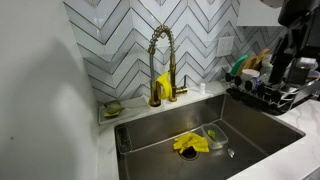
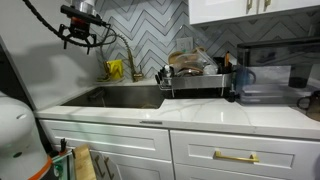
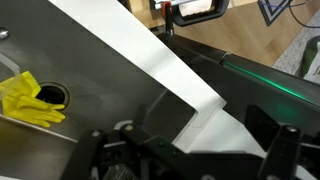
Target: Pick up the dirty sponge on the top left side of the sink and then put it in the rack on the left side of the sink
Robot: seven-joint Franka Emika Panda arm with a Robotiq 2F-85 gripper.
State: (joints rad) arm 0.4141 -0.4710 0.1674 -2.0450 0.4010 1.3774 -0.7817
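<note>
The dirty sponge (image 1: pixel 112 108), a small olive pad, lies on the white ledge at the sink's back left corner, left of the brass faucet (image 1: pixel 160 62). The rack (image 1: pixel 123 137) is a narrow steel holder on the left wall of the sink (image 1: pixel 262 136). My gripper (image 2: pixel 82 38) hangs high over the near side of the sink (image 2: pixel 120 97), far from the sponge. In the wrist view my gripper (image 3: pixel 190 152) is open and empty, above the white front rim of the sink (image 3: pixel 100 70). Sponge and rack do not show in the wrist view.
A bright yellow rubber glove lies on the basin floor by the drain, beside a green scrubber in a clear plastic tub (image 1: pixel 214 134). A yellow cloth (image 1: pixel 163 85) hangs at the faucet. A black dish rack (image 1: pixel 265 88) (image 2: pixel 195 75) with dishes stands right of the sink.
</note>
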